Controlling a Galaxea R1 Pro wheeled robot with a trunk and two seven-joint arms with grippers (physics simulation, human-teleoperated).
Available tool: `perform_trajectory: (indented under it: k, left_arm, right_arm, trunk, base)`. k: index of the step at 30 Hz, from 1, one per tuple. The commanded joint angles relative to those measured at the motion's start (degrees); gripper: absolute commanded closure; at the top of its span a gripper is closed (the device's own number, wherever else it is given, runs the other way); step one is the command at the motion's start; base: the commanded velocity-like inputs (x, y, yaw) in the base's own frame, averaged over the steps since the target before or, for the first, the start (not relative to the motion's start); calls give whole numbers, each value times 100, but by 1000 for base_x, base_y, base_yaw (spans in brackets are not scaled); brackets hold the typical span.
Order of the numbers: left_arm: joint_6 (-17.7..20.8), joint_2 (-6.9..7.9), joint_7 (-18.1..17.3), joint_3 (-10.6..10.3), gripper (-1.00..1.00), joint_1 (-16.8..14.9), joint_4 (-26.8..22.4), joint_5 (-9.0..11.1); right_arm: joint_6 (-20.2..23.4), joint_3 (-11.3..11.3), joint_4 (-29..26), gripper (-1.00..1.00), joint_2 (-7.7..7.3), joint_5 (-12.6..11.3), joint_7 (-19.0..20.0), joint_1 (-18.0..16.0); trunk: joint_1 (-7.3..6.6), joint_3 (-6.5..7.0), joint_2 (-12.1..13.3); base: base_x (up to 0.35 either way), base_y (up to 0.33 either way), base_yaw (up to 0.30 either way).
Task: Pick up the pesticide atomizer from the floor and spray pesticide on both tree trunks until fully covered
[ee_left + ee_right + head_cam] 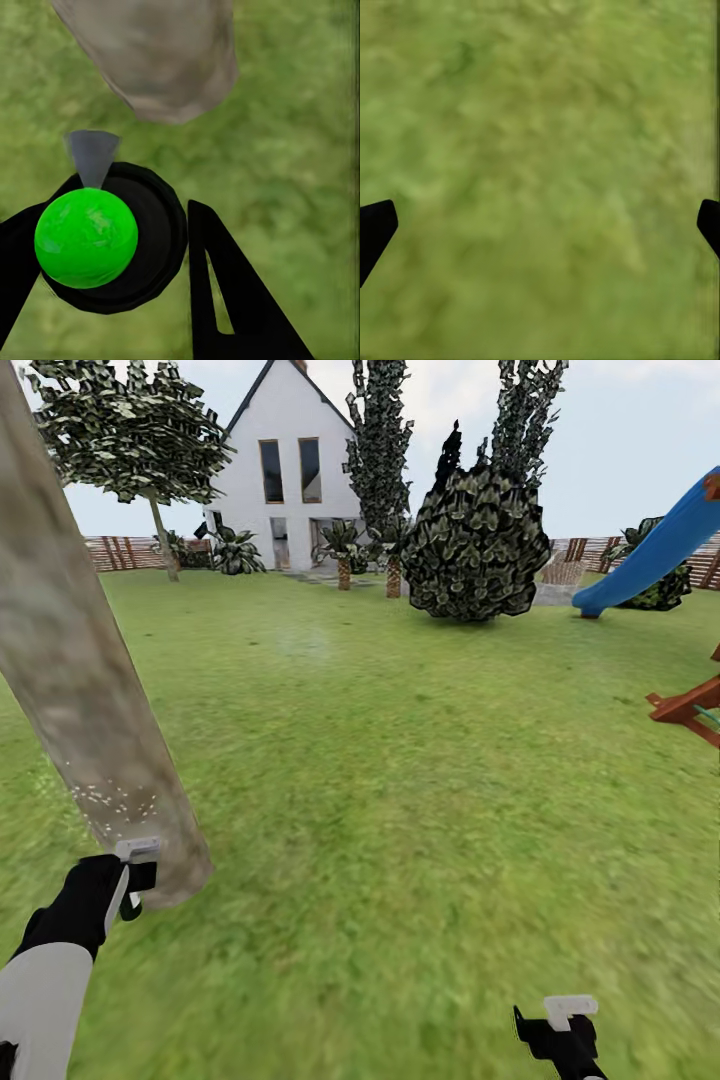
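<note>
Left hand (112, 255) grips the atomizer (86, 238) beside the speckled trunk (90, 690); right hand (540, 225) gapes empty.

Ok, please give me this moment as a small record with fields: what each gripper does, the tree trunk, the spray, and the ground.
left gripper: shut on the pesticide atomizer, green ball top, grey nozzle toward the trunk
right gripper: open, holds nothing, above the grass
tree trunk: thick, mottled beige-grey, close by the left gripper
pesticide: whitish specks on the lower trunk, bark higher up looks bare
ground: green grass
background: white house, blue slide
</note>
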Motion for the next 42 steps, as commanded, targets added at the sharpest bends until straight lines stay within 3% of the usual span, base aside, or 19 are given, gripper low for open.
perform_trajectory:
  k: [1, 6, 20, 23, 25, 26, 28, 30, 32, 38, 42]
  left_arm:
    - [0, -1, 1, 5, 100, 0, 0, 0]
    - [-1, -1, 1, 15, 100, 0, 1, 0]
    - [45, 49, -19, 2, 100, -48, -20, -5]
    - [108, 53, -31, -28, 100, -50, -552, -13]
    - [351, 53, -34, -26, 100, -83, -821, -12]
    - [852, 38, -47, -32, 100, -165, -1047, 10]
    - [1215, -10, -83, -38, 100, -378, -1228, 20]
    - [1273, -16, -79, -162, 100, -441, -1260, 10]
    - [1297, 7, -70, -459, 100, -422, -1553, 1]
    - [1335, -25, -70, -514, 100, -403, -1837, 5]
    - [1694, -28, -90, -507, 100, -394, -1781, 24]
  right_arm:
    - [0, 1, 0, -100, 0, 0, 0, 0]
    - [0, 1, 0, -100, 0, 0, 0, 0]
    - [0, 1, 0, -100, 4, 0, 0, 0]
    - [0, 1, 0, -100, 8, 0, 0, 0]
    - [0, 1, 0, -100, 9, 0, 0, 0]
    - [0, 1, 0, -100, 9, 0, 0, 0]
    - [0, 1, 0, -100, 9, 0, 0, 0]
    - [0, 1, 0, -100, 2, 0, 0, 0]
    - [0, 1, 0, -100, 0, 0, 0, 0]
    - [0, -7, -5, -100, 0, 0, 0, 0]
    - [0, -7, -9, -100, 0, 0, 0, 0]
  trunk:
    - [0, 0, 0]
    - [0, 0, 0]
    - [0, 0, 0]
    - [0, 0, 0]
    - [0, 0, 0]
    - [0, 0, 0]
    - [0, 0, 0]
    - [0, 0, 0]
    - [0, 0, 0]
    - [0, 0, 0]
    - [0, 0, 0]
  base:
    - [106, -269, 0]
    - [112, -269, 32]
    - [91, -268, 267]
    - [-43, -68, 276]
    - [-5, -8, 276]
    - [-1, -1, 276]
    - [0, 0, 251]
    - [0, 0, 119]
    - [0, 0, 17]
    - [238, -59, 1]
    - [293, -129, 0]
